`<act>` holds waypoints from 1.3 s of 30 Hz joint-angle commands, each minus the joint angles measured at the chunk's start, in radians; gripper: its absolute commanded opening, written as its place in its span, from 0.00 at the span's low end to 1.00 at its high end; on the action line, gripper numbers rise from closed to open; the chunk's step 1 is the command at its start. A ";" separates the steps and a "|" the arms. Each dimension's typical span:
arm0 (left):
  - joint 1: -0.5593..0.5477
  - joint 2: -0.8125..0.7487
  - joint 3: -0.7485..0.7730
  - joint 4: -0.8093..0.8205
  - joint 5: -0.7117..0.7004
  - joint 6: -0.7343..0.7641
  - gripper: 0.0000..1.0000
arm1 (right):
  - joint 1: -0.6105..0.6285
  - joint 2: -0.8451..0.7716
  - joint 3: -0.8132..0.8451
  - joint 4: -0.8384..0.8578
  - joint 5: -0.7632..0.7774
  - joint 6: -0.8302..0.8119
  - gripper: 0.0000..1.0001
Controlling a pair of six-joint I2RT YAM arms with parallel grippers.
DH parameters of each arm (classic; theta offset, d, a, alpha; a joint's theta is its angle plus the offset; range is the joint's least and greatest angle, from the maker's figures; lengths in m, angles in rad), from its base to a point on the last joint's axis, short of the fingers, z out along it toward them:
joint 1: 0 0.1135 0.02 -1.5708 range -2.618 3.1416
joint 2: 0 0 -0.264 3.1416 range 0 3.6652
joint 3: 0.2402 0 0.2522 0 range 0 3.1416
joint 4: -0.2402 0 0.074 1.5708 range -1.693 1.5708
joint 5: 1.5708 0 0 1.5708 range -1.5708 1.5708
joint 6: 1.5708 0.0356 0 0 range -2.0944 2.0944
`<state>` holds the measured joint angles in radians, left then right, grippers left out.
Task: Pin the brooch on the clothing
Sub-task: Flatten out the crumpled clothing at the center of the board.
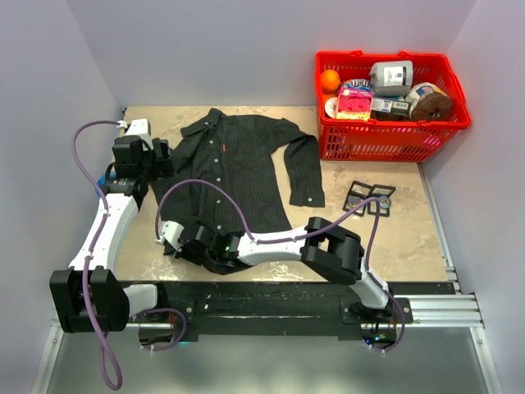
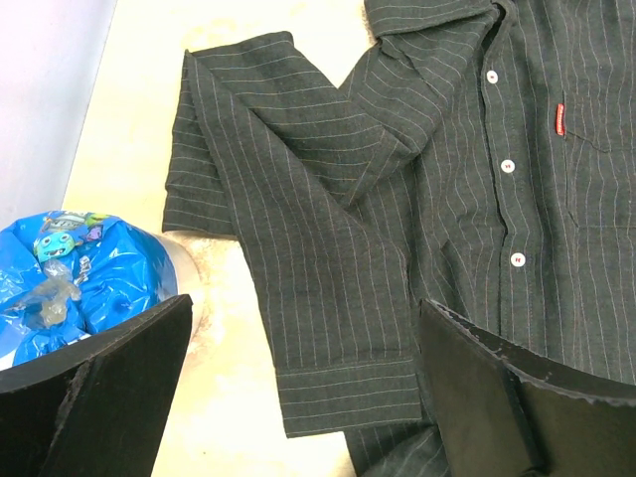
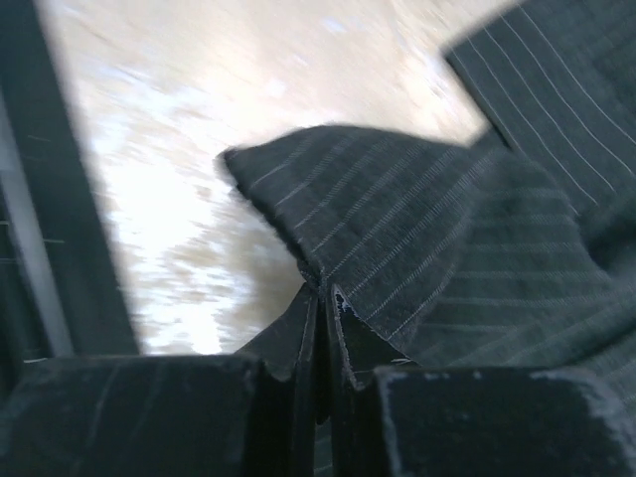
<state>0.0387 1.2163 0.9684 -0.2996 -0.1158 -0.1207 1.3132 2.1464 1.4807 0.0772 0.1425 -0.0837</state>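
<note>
**Right fingers pinch the shirt's near edge; left fingers spread over a sleeve**

The right fingers are pressed together on a fold of dark pinstriped cloth at the near edge of the shirt. The fabric rises into a small peak out of the pinch, with the pale table showing beyond it. The right arm reaches in low from the right and lies across the near side of the table to get there.

The left fingers are spread wide with nothing between them. They sit over a folded sleeve, whose cuff lies between the two tips. They do not touch the cloth. Just beside the left tip lies a crinkled blue packet on the table.

The shirt is laid out front-up at the middle left of the table, collar toward the far side. Its pale buttons run down the front, and a small red tag sits on the chest. Its other sleeve lies bent at the right.

Well apart on the right are flat black frames. A red basket of assorted goods stands in the far right corner.
</note>
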 commanded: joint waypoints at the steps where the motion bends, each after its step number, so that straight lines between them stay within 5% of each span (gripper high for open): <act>1: 0.007 0.000 -0.002 0.043 0.008 -0.014 0.99 | 0.020 -0.040 0.055 0.041 -0.141 0.050 0.04; 11: 0.007 0.000 -0.002 0.040 0.007 -0.014 0.99 | 0.061 0.017 0.087 -0.004 -0.210 0.050 0.08; 14: 0.007 -0.001 -0.004 0.043 0.008 -0.013 0.99 | 0.064 -0.006 0.079 -0.002 -0.238 0.053 0.21; 18: 0.006 -0.001 -0.007 0.048 0.021 -0.011 0.99 | 0.064 -0.084 0.040 0.002 -0.219 0.068 0.63; 22: 0.007 0.002 -0.014 0.056 0.031 -0.011 0.99 | 0.060 -0.201 -0.066 0.018 -0.126 0.078 0.75; 31: 0.000 0.025 -0.028 0.086 0.132 -0.030 0.99 | -0.164 -0.398 -0.276 -0.010 -0.015 0.168 0.77; 39: -0.118 0.042 -0.039 0.086 0.096 -0.010 0.98 | -0.368 -0.415 -0.392 -0.069 0.080 0.226 0.77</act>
<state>-0.0292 1.2598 0.9363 -0.2531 -0.0185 -0.1310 0.9668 1.7420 1.1213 0.0547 0.1471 0.0963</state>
